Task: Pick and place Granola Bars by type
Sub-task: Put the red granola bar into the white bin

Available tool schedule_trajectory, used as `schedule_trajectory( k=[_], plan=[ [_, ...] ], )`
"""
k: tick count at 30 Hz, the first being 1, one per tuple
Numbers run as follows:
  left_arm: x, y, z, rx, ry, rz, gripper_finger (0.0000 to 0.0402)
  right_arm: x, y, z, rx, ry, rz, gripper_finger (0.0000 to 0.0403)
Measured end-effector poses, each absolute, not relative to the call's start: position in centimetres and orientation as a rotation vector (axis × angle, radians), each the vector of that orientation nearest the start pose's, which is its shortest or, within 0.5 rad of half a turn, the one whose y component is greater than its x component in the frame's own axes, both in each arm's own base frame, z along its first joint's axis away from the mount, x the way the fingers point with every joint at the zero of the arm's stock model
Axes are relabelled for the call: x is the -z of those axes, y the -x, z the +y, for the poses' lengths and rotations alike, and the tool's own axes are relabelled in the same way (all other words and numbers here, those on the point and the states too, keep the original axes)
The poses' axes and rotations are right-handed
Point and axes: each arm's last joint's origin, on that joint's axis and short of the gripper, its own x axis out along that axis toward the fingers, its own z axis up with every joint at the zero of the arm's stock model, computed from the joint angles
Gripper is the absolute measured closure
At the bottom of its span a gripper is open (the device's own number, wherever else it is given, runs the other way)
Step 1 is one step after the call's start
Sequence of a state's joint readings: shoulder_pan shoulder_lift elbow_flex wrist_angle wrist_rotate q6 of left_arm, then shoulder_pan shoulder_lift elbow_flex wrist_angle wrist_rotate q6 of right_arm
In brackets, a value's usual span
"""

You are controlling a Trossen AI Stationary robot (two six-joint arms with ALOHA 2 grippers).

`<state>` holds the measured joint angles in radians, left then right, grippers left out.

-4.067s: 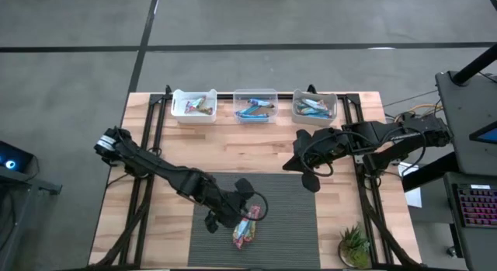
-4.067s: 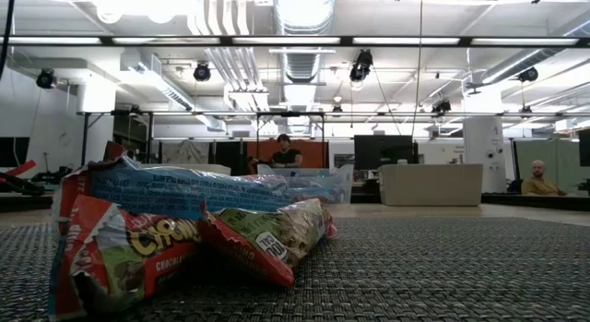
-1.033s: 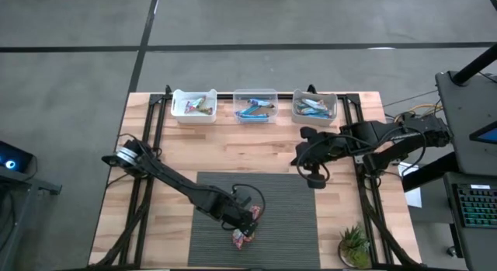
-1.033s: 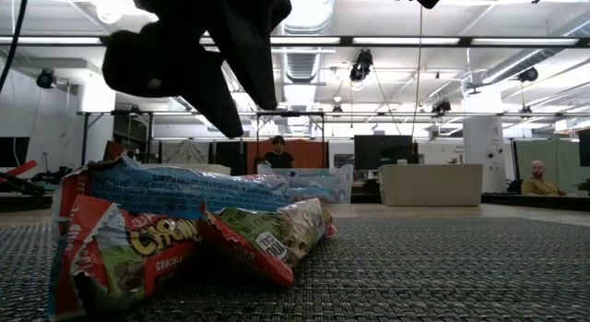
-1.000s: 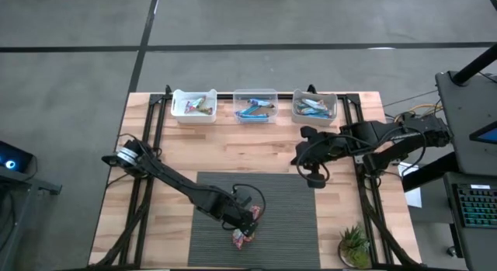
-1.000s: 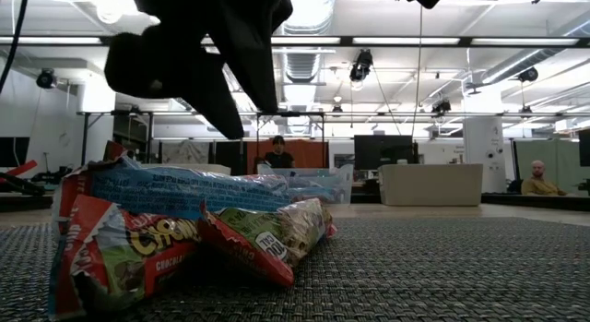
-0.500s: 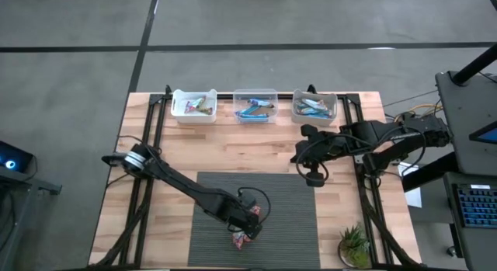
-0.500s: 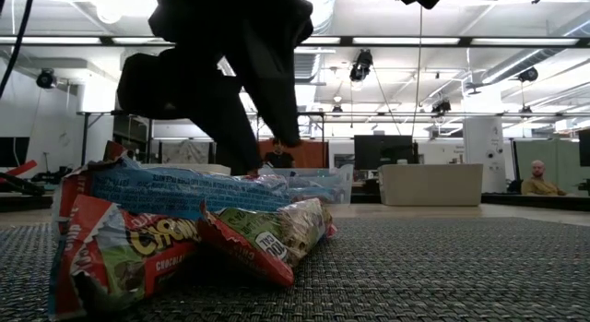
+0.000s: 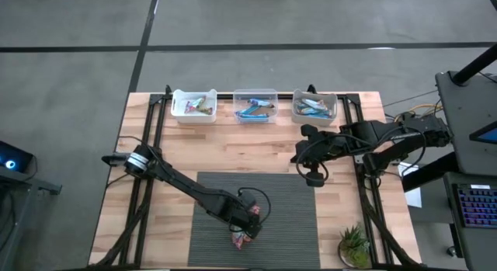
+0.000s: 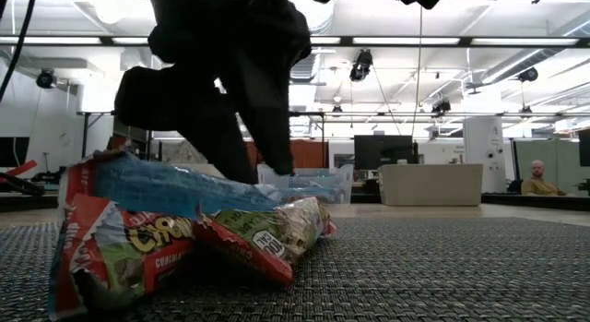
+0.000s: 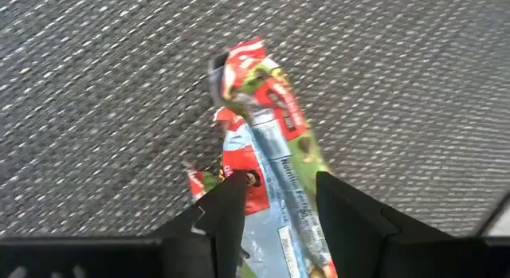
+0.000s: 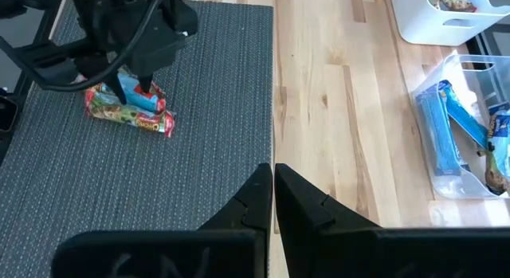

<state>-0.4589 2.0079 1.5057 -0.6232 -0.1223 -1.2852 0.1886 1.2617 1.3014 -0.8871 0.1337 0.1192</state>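
Bars still to be sorted lie in a small heap (image 9: pixel 241 239) on the dark woven mat (image 9: pixel 287 217), close to the tabletop's near edge and a little left of its middle. In the low view a blue-wrapped bar (image 10: pixel 175 193) rests on top of two red-and-green ones (image 10: pixel 129 253), so it is probably the piece to lift first, being the only one free of the others' weight. The left gripper (image 11: pixel 275 194) is down over the heap with its jaws partly open, one finger on each side of the blue bar and not yet pressed onto it, as far as the left wrist view shows; that straddle looks like the set-up for a pinch across the bar's narrow width. The right gripper (image 12: pixel 272 182) waits with its jaws closed and empty, hanging over the mat's far right corner, apparently kept clear so the left arm has room. Along the tabletop's far edge stand three small bins in a row. The white bin (image 9: pixel 178 108) toward the far left corner holds multicoloured bars, the clear middle bin (image 9: pixel 237 95) holds blue ones, and the right-hand bin (image 9: pixel 335 108) holds pale blue ones. Judging by its wrapper, the blue bar belongs in the middle or the right-hand bin; which one I cannot tell.
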Motion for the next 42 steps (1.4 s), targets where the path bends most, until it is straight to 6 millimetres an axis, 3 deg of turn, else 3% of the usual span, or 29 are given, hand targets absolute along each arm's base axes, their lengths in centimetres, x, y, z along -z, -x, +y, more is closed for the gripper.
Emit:
schedule_trajectory(
  k=[5,15,42],
  plan=[
    [-19.0,-37.3,-18.0,-0.444,0.816,1.108,0.0264,-35.2,-24.2,4.2,0.0,0.023,0.837,0.0394],
    [-21.2,-37.8,-17.9,-0.439,0.802,1.106,0.0264,-35.2,-24.2,4.2,0.0,0.023,0.837,0.0394],
    [-20.9,-38.5,-16.8,-0.462,0.833,1.1,0.0264,-35.2,-24.3,4.2,0.006,0.025,0.837,0.0394]
  ],
)
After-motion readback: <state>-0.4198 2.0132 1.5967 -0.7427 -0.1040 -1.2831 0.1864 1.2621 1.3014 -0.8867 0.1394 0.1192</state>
